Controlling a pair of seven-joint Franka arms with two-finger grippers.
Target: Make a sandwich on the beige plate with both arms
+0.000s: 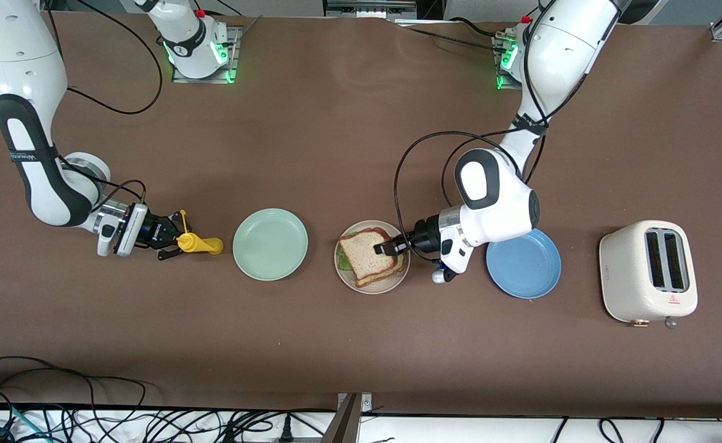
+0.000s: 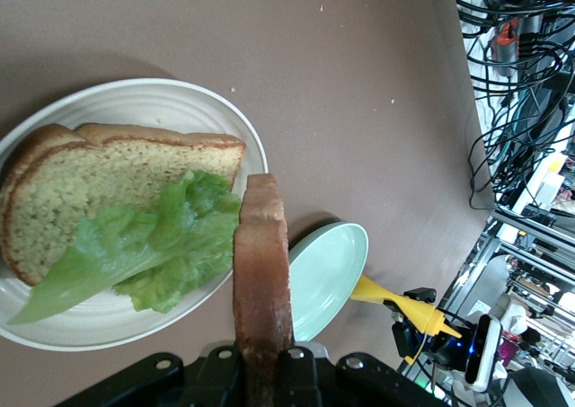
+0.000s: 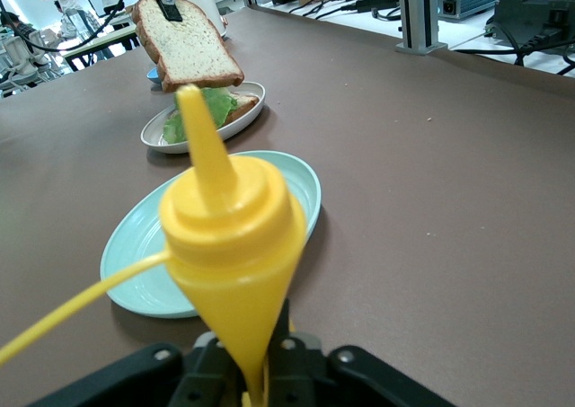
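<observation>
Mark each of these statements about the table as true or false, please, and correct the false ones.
1. The left gripper holds a slice of bread over the beige plate. True.
2. The lettuce leaf lies on the mint green plate. False: it lies on the lower bread slice on the beige plate.
3. The right gripper is shut on a yellow squeeze bottle. True.
4. The held slice already lies flat on the lettuce. False: the right wrist view shows it tilted in the air above the plate.
5. The toaster stands at the right arm's end of the table. False: it stands at the left arm's end, beside the blue plate.
</observation>
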